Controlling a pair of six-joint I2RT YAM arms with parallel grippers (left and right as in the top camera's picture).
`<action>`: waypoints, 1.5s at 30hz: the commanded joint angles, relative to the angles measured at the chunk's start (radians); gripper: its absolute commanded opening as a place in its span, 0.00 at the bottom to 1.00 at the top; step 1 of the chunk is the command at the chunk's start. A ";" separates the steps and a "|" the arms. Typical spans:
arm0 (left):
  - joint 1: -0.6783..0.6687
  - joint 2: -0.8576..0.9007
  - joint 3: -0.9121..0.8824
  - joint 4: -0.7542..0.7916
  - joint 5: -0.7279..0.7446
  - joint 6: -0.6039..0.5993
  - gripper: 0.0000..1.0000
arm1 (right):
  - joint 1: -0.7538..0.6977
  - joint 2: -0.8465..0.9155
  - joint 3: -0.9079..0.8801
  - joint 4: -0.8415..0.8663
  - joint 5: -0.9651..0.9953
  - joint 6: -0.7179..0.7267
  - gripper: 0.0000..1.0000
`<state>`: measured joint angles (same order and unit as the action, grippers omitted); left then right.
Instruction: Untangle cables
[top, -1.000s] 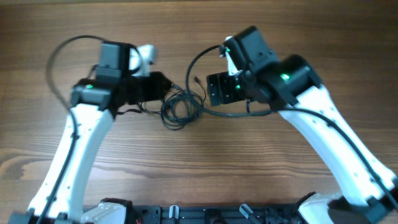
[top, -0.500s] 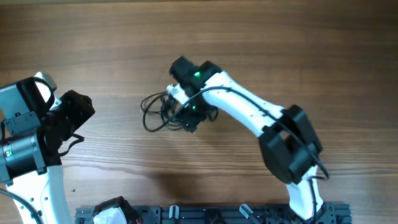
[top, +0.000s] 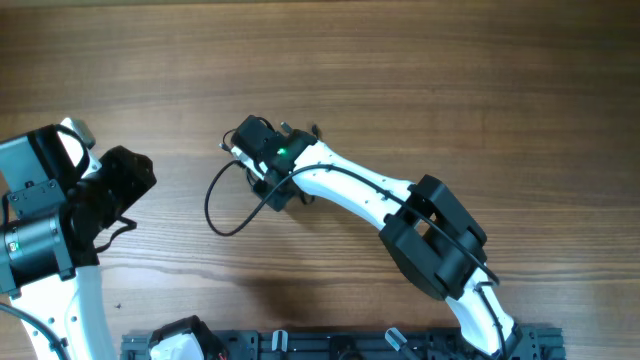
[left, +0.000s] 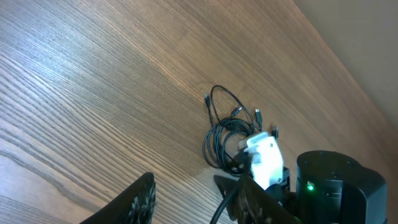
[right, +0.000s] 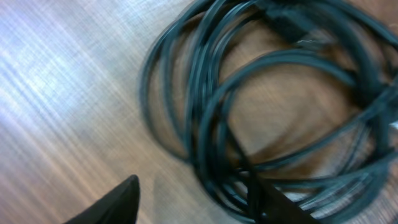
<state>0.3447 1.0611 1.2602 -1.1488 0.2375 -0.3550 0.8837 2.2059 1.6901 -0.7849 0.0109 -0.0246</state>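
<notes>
The cables (top: 208, 208) are thin black cords lying in a tangle on the wooden table. Most of the bundle is hidden under my right gripper (top: 262, 172), which is right above it. In the right wrist view the coil (right: 261, 93) fills the frame. My right gripper (right: 193, 193) is open, with one finger over bare wood and the other over the strands. In the left wrist view the bundle (left: 225, 134) lies ahead. My left gripper (left: 193, 186) is open and empty. It sits far left of the cables (top: 135, 180).
The right arm (top: 400, 205) stretches across the table from the lower right to the centre. The left arm's body (top: 40, 220) fills the left edge. A dark rail (top: 340, 345) runs along the front edge. The wooden table (top: 450, 80) shows bare grain around the arms.
My left arm has pulled away from the cables to the far left. My right gripper has moved left over the bundle. The cables have stayed about where they were.
</notes>
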 joint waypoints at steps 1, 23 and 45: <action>0.004 0.000 0.011 0.008 0.016 0.064 0.47 | -0.004 0.013 0.003 0.020 0.102 0.097 0.66; 0.004 0.000 0.011 0.006 0.016 0.063 0.52 | -0.045 -0.060 0.023 -0.141 -0.071 0.001 0.04; -0.169 0.042 0.010 0.127 0.573 0.220 0.38 | -0.126 -0.648 0.084 -0.219 -0.005 0.106 0.04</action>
<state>0.2768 1.0706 1.2606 -1.0168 0.7025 -0.2646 0.7563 1.5616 1.7706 -1.0100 0.0006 0.0643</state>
